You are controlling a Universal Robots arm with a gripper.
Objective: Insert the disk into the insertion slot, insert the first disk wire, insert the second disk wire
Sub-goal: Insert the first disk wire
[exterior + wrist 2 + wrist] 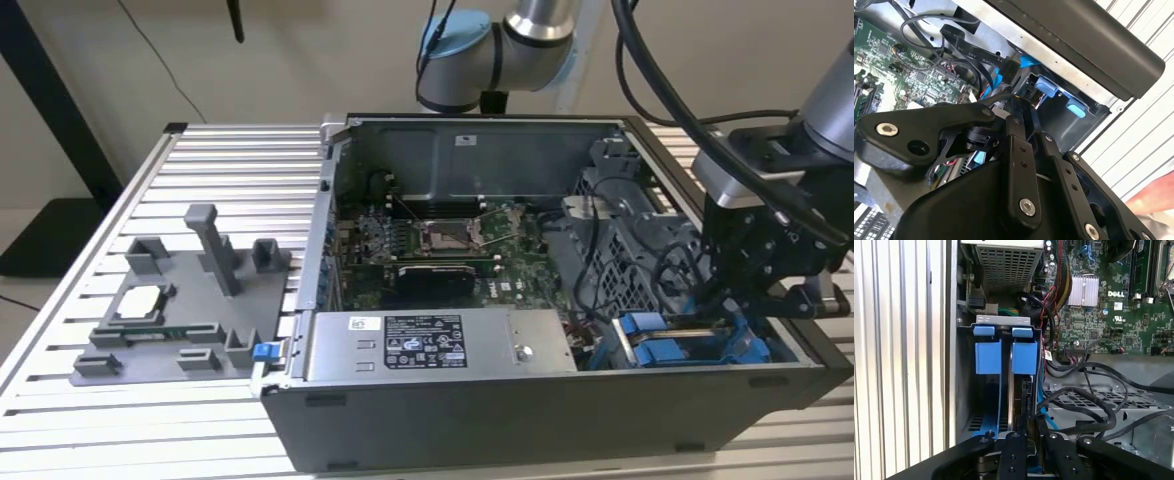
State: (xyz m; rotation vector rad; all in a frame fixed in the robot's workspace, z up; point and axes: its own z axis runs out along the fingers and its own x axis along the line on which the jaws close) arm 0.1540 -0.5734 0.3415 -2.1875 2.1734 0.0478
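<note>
Tool [1027,412], fingers closed on black wire's plug, at edge of insertion slot [988,357]; wire [974,55] apparently unplugged; both wire steps judged outstanding.

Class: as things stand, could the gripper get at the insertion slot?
Probably yes: the gripper hangs directly over the insertion slot and its blue rails with only the plug of a black cable, at its fingertips, between.
</note>
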